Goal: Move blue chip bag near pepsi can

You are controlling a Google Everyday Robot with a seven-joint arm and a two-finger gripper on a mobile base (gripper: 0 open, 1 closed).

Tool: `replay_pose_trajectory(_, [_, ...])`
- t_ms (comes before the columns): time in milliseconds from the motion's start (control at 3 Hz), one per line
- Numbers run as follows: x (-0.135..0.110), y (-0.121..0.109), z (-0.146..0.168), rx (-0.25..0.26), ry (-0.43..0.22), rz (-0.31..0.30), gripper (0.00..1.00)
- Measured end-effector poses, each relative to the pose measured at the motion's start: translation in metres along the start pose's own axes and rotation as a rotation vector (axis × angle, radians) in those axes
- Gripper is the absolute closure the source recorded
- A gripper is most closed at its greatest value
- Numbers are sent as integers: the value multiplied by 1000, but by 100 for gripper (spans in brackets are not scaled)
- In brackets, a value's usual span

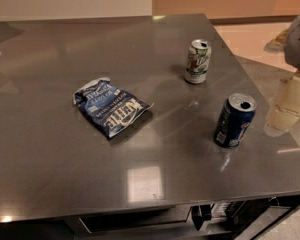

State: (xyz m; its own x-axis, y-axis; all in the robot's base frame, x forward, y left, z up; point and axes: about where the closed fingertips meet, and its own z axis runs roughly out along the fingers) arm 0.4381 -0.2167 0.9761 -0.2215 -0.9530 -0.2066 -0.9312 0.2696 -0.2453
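Note:
The blue chip bag lies flat and crumpled on the grey table, left of centre, with its white lettering facing up. The pepsi can stands upright near the table's right edge, its top opened. The bag and the can are far apart, with bare tabletop between them. My gripper shows as a pale part under a grey arm piece at the right edge of the view. It is to the right of the pepsi can, beyond the table's edge, and holds nothing that I can see.
A white and green can stands upright behind the pepsi can, toward the back right of the table. The table's front edge runs along the bottom, with dark fittings below it. Pale floor lies at the back right.

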Motion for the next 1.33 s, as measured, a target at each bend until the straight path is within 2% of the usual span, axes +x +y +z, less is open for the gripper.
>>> replay_pose_trajectory(333, [0,0,0,0,0,0,0])
replay_pose_trajectory(667, [-2,-3,-1,-31,-9,8,0])
replay_pose_trajectory(1000, [-22,-20,7,-93,-25,21,0])
replay_pose_trajectory(1333, [-61,-37,20,-122,-53,37,0])
